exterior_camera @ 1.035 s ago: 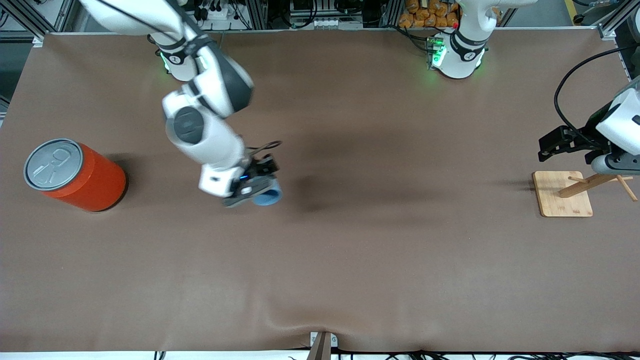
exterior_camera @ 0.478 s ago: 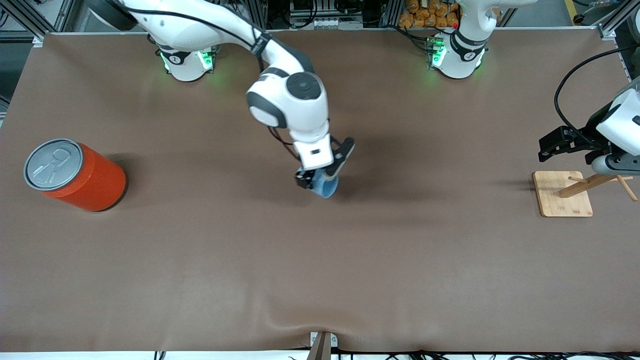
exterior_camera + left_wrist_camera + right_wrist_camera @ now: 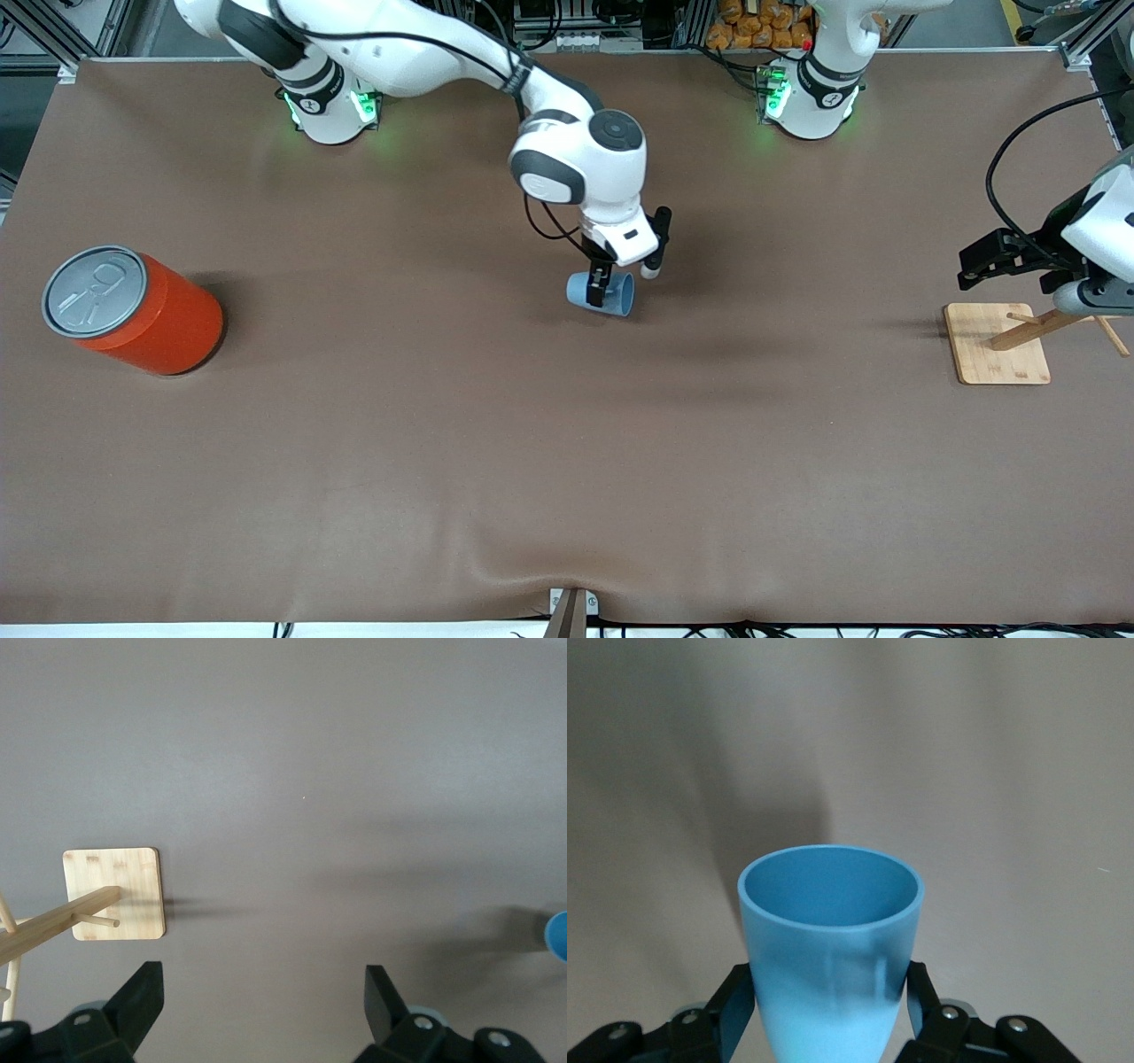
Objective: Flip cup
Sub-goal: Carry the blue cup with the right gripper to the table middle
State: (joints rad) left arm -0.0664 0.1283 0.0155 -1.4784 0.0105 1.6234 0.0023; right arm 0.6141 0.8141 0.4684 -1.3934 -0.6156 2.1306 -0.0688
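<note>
Brown table [image 3: 567, 461] holds a red can [image 3: 146, 315] with its grey lid on. Over the middle, the right gripper [image 3: 601, 285] pinches the blue cup [image 3: 602, 294] sideways; the left gripper [image 3: 979, 266] waits spread wide over a wooden stand [image 3: 997, 344]

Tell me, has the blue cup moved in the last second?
Yes. The cup, held in the right gripper, has travelled away from the orange can, toward the wooden stand.

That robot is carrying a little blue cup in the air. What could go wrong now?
The right hand pinches the light-blue cup around its body, above the middle of the brown table. The cup is smooth and tapered, so it might slip while being turned. Let go while tilted, it could topple and roll. The left hand waits open over the wooden stand.
</note>
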